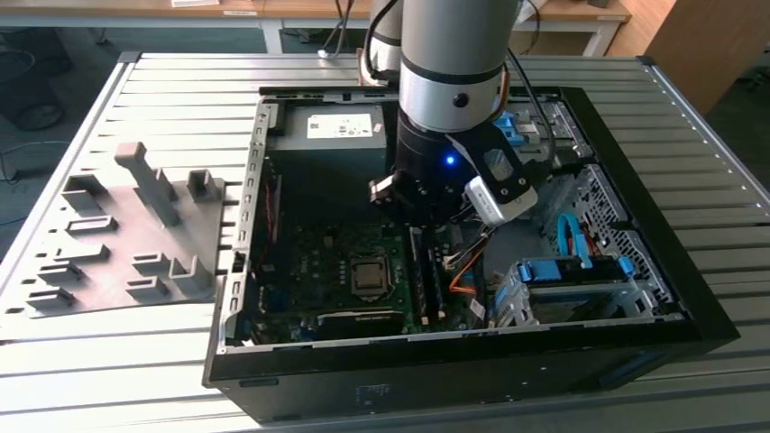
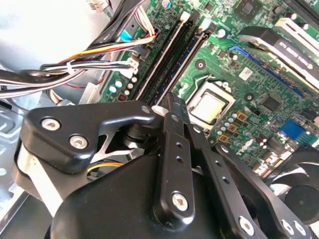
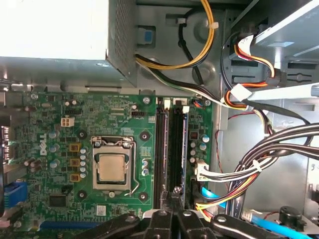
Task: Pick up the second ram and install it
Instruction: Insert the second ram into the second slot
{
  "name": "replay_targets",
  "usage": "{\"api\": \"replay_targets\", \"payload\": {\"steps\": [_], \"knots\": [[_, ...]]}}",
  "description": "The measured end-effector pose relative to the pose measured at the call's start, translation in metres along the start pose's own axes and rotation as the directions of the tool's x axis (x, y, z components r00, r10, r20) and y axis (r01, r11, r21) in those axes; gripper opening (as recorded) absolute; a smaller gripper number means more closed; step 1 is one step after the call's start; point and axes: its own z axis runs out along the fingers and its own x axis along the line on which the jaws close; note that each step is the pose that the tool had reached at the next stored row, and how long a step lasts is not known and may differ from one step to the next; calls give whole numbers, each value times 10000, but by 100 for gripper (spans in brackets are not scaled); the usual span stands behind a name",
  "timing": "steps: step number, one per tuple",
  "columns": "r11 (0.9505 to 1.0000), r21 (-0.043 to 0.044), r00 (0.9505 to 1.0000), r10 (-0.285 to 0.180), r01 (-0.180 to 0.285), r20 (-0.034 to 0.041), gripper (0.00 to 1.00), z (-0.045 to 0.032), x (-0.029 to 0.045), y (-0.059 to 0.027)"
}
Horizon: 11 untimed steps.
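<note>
Black gripper (image 3: 175, 191) linkages crowd the near edge of both wrist views, and the two slim fingers (image 2: 172, 107) are drawn together to one narrow tip with nothing visible between them.

Beneath everything, in the exterior view, a slatted metal table (image 1: 180, 90) carries an open computer case (image 1: 247, 225) and, towards the exterior view's left, a grey moulded tray (image 1: 121, 244).

Inside the case lie a green motherboard (image 3: 60, 149), a grey power supply (image 1: 331, 126) at the far end, a blue-trimmed drive cage (image 1: 565, 271) towards the exterior view's right, and bundles of cables (image 3: 269, 149) running along the board's edge.

On the motherboard sits the square processor socket (image 3: 113, 167), and beside it four long memory slots, two of them filled.

The second ram (image 3: 178, 144) stands in the filled slot nearer the cables, just beside the darker strip (image 3: 160, 149). The closed fingertips hang over it; whether they touch it I cannot tell.
</note>
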Motion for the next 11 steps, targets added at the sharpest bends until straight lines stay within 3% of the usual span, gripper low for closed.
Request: {"api": "replay_targets", "payload": {"steps": [11], "knots": [[10000, 8, 10000, 0, 0, 0, 10, -1, 0, 0]]}}
